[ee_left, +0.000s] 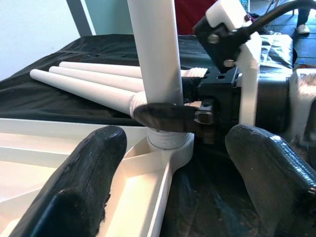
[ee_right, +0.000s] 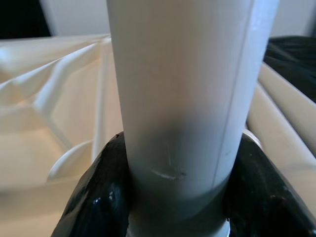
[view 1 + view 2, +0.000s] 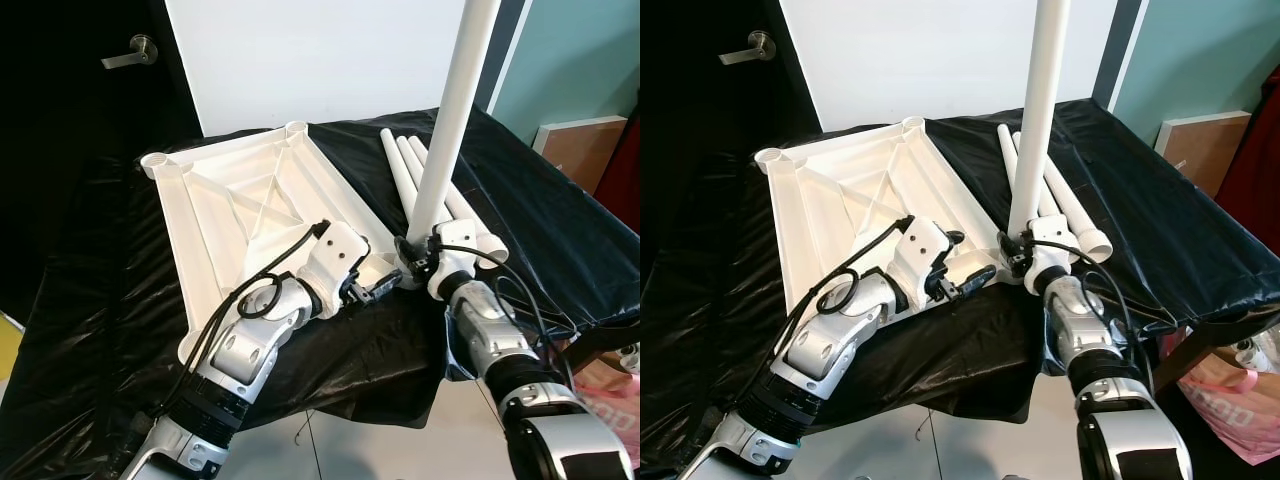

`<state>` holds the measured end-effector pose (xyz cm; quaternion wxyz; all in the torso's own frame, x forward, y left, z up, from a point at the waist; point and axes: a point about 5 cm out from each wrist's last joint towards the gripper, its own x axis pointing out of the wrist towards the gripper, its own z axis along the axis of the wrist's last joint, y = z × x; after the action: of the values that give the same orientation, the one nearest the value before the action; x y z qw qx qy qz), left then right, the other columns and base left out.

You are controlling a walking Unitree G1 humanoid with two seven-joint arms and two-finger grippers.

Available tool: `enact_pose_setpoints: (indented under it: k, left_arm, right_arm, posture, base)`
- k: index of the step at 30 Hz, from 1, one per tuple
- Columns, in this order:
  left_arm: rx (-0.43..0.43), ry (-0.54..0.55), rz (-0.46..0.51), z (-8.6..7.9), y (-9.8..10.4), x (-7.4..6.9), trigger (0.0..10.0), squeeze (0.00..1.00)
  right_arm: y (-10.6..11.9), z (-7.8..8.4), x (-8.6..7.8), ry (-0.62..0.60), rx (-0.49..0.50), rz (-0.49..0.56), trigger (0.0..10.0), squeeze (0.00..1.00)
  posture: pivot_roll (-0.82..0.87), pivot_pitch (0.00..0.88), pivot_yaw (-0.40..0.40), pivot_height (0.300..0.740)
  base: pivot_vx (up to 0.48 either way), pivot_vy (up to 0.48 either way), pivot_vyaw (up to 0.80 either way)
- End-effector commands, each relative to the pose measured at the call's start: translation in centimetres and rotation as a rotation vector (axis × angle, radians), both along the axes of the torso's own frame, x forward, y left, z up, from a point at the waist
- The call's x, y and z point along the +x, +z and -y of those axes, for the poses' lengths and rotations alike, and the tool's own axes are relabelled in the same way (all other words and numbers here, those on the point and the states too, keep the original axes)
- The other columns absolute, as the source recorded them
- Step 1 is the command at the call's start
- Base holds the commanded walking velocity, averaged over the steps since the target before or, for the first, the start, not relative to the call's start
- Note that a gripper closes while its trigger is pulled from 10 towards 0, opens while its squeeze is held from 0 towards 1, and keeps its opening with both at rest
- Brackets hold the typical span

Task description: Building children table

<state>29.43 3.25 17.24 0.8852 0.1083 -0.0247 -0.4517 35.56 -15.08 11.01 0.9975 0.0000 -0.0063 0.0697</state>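
The right gripper (image 3: 418, 262) has its jaws clenched on an upright white leg (image 3: 455, 110) standing in the corner socket of the upturned tabletop (image 3: 255, 210); the left gripper (image 3: 375, 290) sits beside it, jaws released.

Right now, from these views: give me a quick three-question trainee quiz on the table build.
1. True or false: the right hand is shut on the upright leg.
2. How many spare legs lie on the black cloth? A) one B) three C) five
3. Fill in: the upright leg's lower end sits in a corner socket of the upside-down white ____.

Key: 1. True; its fingers press both sides of the leg. 2. B. 3. tabletop; the left hand is open beside that corner.
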Motion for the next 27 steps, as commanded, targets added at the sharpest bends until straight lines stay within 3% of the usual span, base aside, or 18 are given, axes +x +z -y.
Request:
enact_pose_setpoints:
  k: [1, 7, 8, 9, 19, 27]
  left_arm:
    - [0.023, -0.06, -0.008, 0.2, -0.4, -0.5, 10.0, 0.0]
    - [0.023, -0.064, -0.011, 0.2, -0.5, -0.7, 10.0, 0.0]
    - [0.023, -0.064, -0.011, 0.2, -0.5, -0.7, 10.0, 0.0]
    - [0.023, -0.067, -0.013, 0.3, -0.5, -0.7, 10.0, 0.0]
    - [0.027, -0.069, -0.015, 0.2, -0.6, -0.8, 10.0, 0.0]
    - [0.027, -0.068, -0.013, 0.1, -0.6, -0.8, 10.0, 0.0]
  right_arm:
    - [-2.5, 0.5, -1.0, -0.136, 0.017, -0.109, 10.0, 0.0]
    - [-3.0, 0.0, -1.7, -0.36, 0.063, -0.122, 10.0, 0.0]
    - [-3.0, 0.0, -1.7, -0.36, 0.063, -0.122, 10.0, 0.0]
    - [-2.8, -1.0, -1.6, -0.321, 0.083, -0.115, 10.0, 0.0]
    - [-1.9, -2.6, -1.8, -0.267, 0.106, -0.056, 10.0, 0.0]
    - [-1.5, -2.4, -1.7, -0.28, 0.093, -0.034, 10.0, 0.0]
  posture:
    - [-0.14, 0.0, 0.001, 0.74]
    - [-0.14, 0.0, 0.001, 0.74]
    - [-0.14, 0.0, 0.001, 0.74]
    - [-0.14, 0.0, 0.002, 0.74]
    - [-0.14, 0.0, 0.002, 0.74]
    - [-0.14, 0.0, 0.002, 0.74]
  base:
    - [0.0, 0.0, 0.0]
    - [0.0, 0.0, 0.0]
    - [0.0, 0.0, 0.0]
    - [0.0, 0.0, 0.0]
    - [0.0, 0.0, 0.0]
    - [0.0, 0.0, 0.0]
